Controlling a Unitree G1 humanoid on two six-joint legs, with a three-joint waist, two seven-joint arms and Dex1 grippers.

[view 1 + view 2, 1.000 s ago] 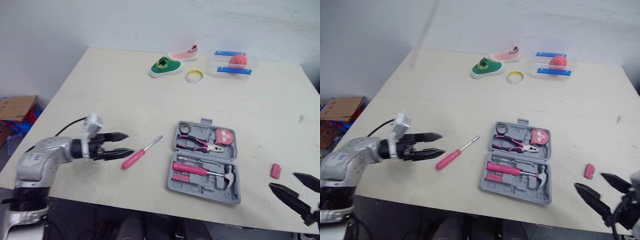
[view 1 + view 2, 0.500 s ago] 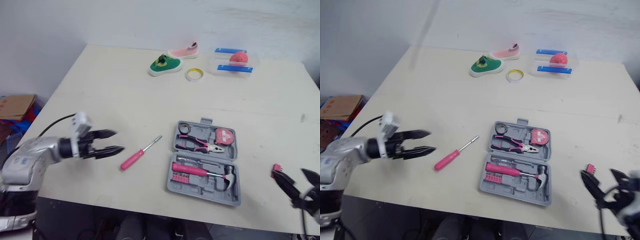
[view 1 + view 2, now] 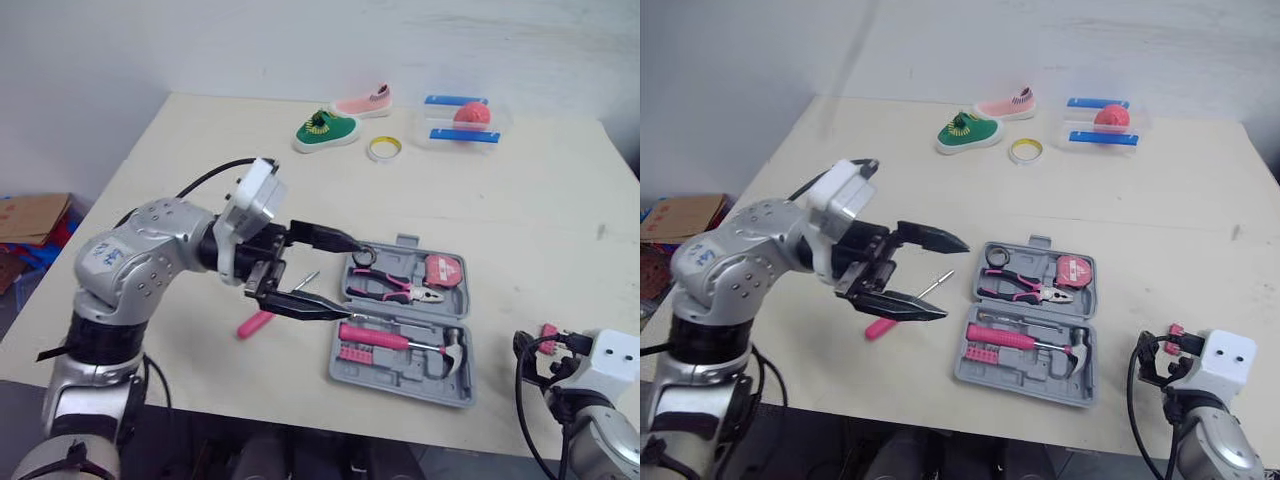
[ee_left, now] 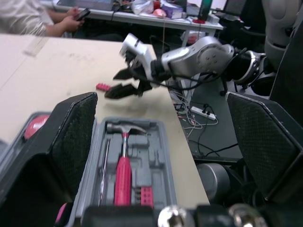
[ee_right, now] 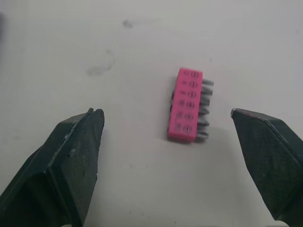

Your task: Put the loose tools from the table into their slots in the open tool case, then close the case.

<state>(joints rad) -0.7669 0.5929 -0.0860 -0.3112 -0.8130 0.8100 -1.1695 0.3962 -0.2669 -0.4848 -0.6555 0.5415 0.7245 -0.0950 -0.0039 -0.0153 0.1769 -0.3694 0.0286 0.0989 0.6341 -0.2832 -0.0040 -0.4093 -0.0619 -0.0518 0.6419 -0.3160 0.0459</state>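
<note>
While the grey tool case (image 3: 405, 335) lies open near the front edge of the table (image 3: 200, 180), a hammer (image 3: 400, 341), pliers (image 3: 395, 288) and a tape measure (image 3: 444, 271) sit in its slots. Two tools lie loose outside it. A pink screwdriver (image 3: 255, 322) rests just left of the case, partly hidden behind the left gripper (image 3: 355, 281), which hovers over the case's left edge with its jaws spread wide and empty. To the right of the case, a pink bit holder (image 5: 185, 111) lies flat on the table between the parted, empty fingers of the right gripper (image 5: 163, 111). Along the far edge sit a green shoe (image 3: 327, 130), a pink shoe (image 3: 363, 101), a roll of tape (image 3: 382, 149) and a clear box (image 3: 462, 120).
</note>
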